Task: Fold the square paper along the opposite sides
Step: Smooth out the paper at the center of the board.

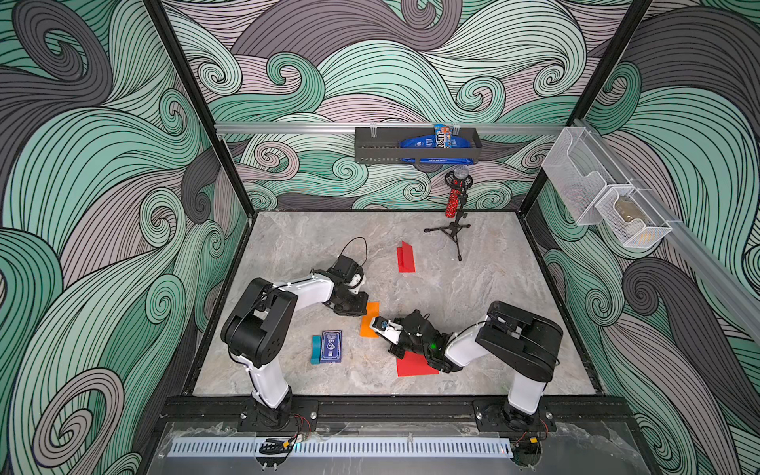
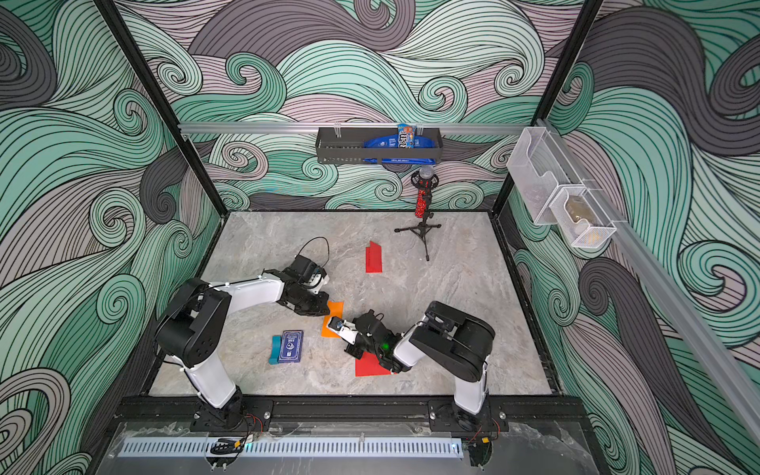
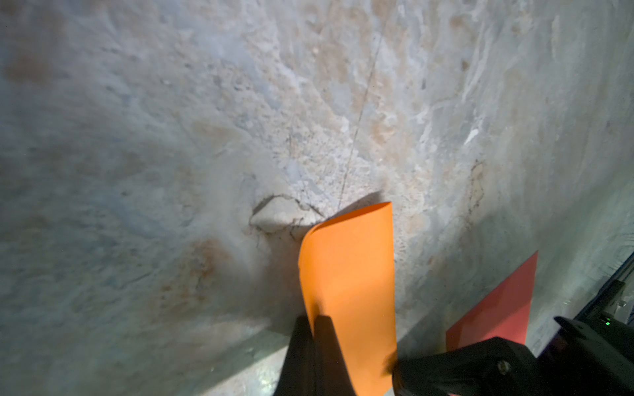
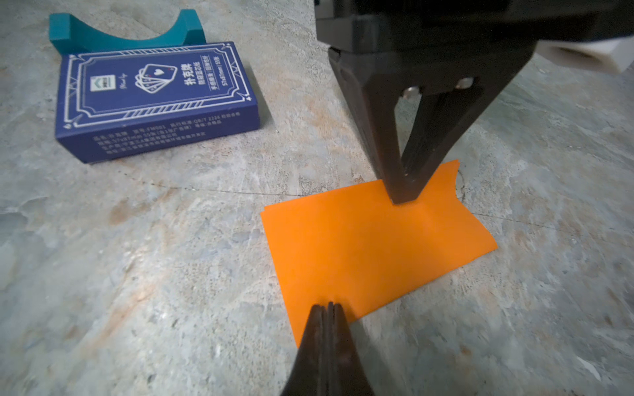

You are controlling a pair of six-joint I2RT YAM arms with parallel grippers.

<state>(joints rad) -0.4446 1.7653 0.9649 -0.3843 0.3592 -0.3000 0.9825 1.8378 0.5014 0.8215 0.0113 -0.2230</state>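
The orange paper (image 4: pixel 370 247) lies near the middle of the marble table (image 1: pixel 493 288). The left gripper (image 4: pixel 404 199) is clamped on its curled far edge. The right gripper (image 4: pixel 328 305), fingers together, rests its tips on the near part. To the left, apart, sit a playing-card box (image 4: pixel 154 92) and a teal block (image 4: pixel 127 31). A red sheet (image 1: pixel 415 366) lies partly under the right arm, and a folded red paper (image 1: pixel 406 259) lies farther back.
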